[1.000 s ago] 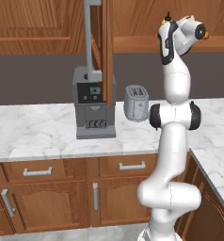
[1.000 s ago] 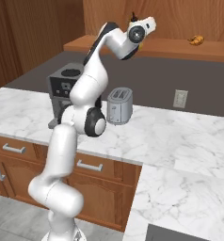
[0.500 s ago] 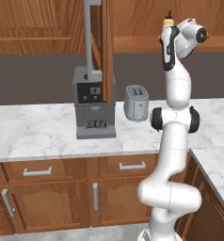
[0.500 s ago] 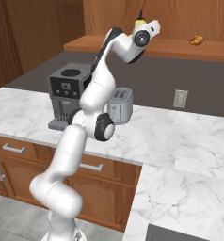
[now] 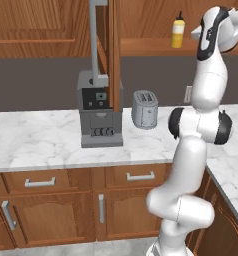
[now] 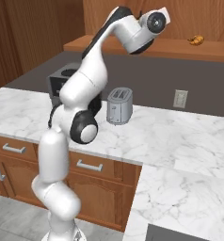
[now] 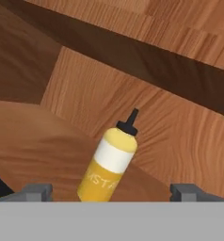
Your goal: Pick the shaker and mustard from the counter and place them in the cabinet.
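This is a home kitchen: a white marble worktop [image 5: 36, 145] with grey veining runs round a corner, well below the claw, on brown wooden base cupboards [image 5: 51, 210] with silver handles. On it stand a grey coffee machine [image 5: 99, 112] and a silver toaster [image 5: 145, 109], with a wall socket [image 6: 180, 99] behind. Up at the claw's height is a wooden wall cabinet [image 5: 51, 30] whose shelf carries a yellow mustard bottle [image 5: 178, 31].
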Robot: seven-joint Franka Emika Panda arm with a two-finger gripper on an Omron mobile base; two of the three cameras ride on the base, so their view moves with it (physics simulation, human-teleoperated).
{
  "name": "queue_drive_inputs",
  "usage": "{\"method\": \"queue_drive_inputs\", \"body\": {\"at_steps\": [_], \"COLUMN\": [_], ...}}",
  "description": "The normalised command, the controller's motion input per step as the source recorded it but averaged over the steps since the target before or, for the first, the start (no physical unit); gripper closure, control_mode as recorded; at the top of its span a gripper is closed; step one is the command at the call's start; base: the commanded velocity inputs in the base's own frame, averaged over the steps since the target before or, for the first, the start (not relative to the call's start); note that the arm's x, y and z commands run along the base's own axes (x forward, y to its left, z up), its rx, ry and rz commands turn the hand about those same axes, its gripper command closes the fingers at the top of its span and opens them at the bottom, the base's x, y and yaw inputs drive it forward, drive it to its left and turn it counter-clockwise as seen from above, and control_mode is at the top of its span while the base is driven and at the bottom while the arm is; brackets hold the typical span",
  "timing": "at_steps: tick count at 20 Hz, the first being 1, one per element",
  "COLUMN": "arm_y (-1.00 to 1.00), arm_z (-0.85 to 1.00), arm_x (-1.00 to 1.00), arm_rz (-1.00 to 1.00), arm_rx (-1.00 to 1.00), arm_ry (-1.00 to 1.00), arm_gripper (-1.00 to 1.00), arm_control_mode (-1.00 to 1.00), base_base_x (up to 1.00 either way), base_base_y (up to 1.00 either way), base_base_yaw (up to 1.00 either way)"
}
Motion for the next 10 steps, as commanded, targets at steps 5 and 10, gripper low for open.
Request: {"method": "queue_drive_inputs", "body": {"at_steps": [5,10], "arm_y": [0.08,0.22], "arm_z": [-0.2,-0.34], "arm_x": [-1.0,-1.0], "arm_rz": [0.0,0.0], "arm_rx": [0.0,0.0], "arm_ry": [-0.06,-0.02], "arm_gripper": [-1.0,-1.0], "arm_control_mode": [-1.0,-1.0], "base_base_x": [0.0,0.0], "base_base_y": [0.0,0.0], "base_base_yaw": [0.0,0.0]}}
